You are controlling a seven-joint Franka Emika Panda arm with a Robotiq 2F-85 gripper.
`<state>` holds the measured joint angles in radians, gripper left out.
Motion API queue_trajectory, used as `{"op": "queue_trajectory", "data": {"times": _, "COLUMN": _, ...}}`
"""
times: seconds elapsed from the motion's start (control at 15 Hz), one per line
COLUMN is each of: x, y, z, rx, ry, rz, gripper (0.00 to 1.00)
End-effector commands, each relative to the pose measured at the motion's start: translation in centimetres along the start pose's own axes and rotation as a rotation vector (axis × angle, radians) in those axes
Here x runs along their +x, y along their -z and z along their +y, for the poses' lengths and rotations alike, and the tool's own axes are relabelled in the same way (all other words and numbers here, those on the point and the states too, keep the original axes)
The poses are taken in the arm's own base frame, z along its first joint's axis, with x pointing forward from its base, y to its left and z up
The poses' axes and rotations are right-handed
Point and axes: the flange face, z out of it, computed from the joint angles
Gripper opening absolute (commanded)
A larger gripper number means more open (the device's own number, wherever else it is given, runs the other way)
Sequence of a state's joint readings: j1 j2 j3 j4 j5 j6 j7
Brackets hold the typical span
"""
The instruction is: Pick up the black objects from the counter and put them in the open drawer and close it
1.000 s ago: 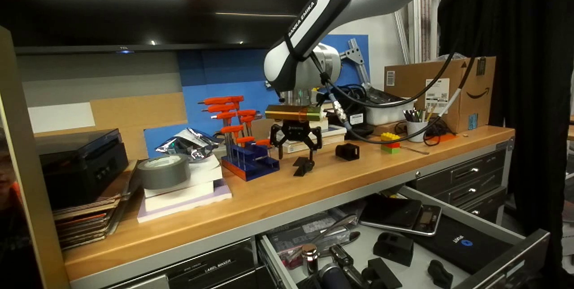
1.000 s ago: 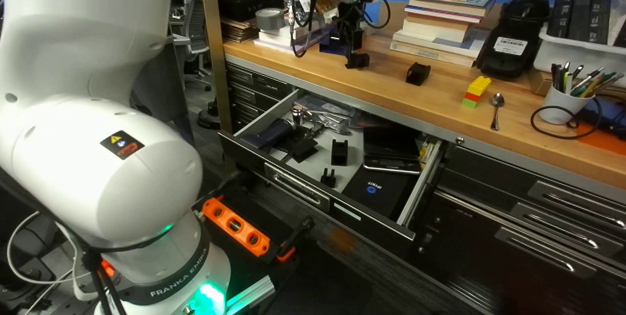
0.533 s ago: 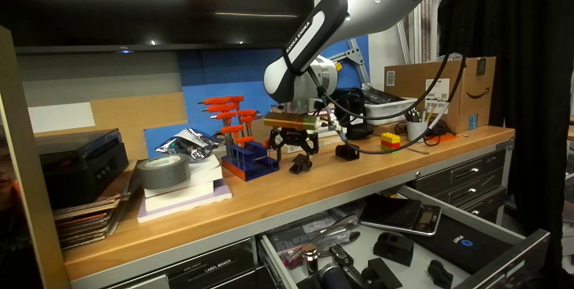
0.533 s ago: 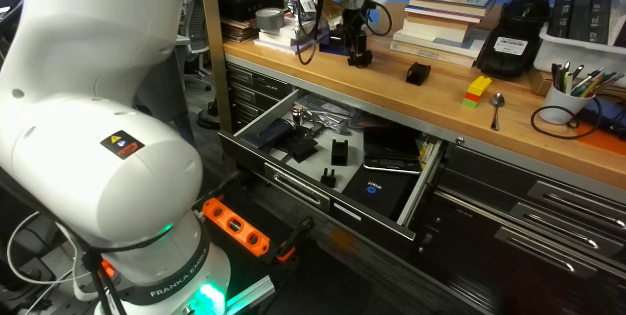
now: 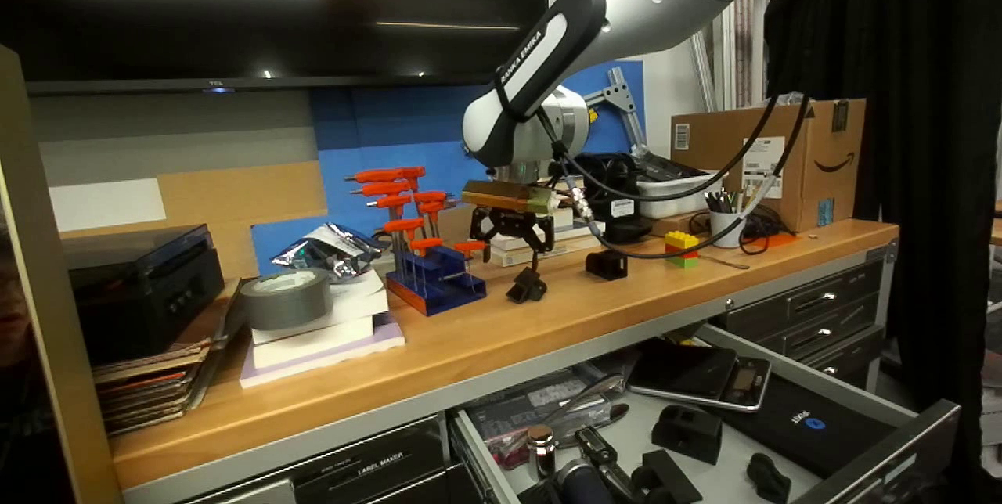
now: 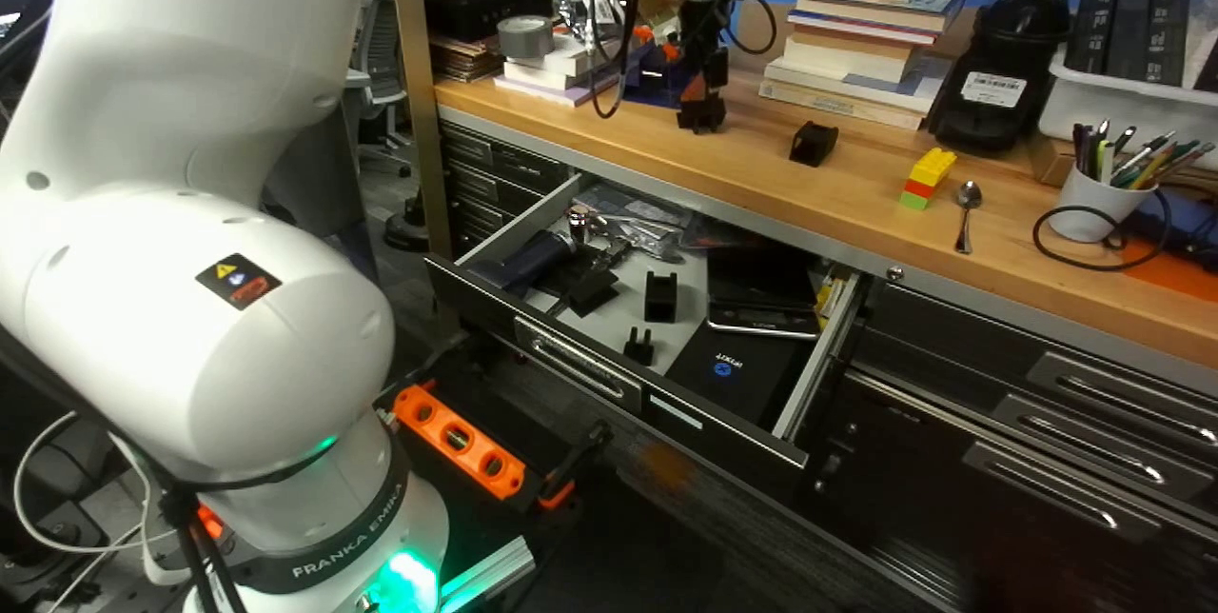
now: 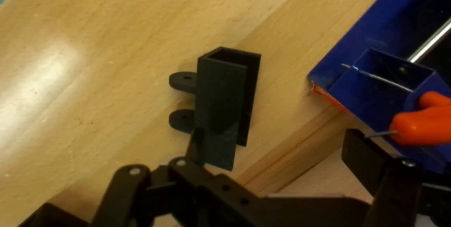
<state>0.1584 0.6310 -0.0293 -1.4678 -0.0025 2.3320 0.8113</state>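
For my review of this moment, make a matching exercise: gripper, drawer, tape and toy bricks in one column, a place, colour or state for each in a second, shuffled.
1. Gripper
2. Drawer
3. Tape
4. Toy bricks

A. pulled out
B. yellow, red and green
C. jaws apart
D. on a stack of books

Pairs: 1-C; 2-A; 3-D; 4-B
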Motion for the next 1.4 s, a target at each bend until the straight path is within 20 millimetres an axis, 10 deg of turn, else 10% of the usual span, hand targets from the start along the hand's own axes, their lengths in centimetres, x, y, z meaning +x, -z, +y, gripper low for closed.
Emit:
{"op": "queue_trajectory", "data": {"times": 0.0, "x": 0.3, "y": 0.1, "z": -0.2, "rx": -0.030, "ry": 0.011, "rz": -0.023, "gripper": 1.00}}
{"op": "queue_trajectory", "data": {"times": 0.73, "x": -0.5, "y": -3.9, "z": 0.9, "rx": -0.103, "ry": 0.021, "rz": -0.083, "gripper": 1.00}}
{"op": "queue_trajectory", "data": {"times": 0.8, "x": -0.5, "y": -4.1, "z": 0.9, "rx": -0.105, "ry": 0.032, "rz": -0.071, "gripper": 0.75}}
{"op": "queue_trajectory", "data": {"times": 1.33, "x": -0.2, "y": -3.7, "z": 1.0, "rx": -0.113, "ry": 0.052, "rz": -0.062, "gripper": 0.21}}
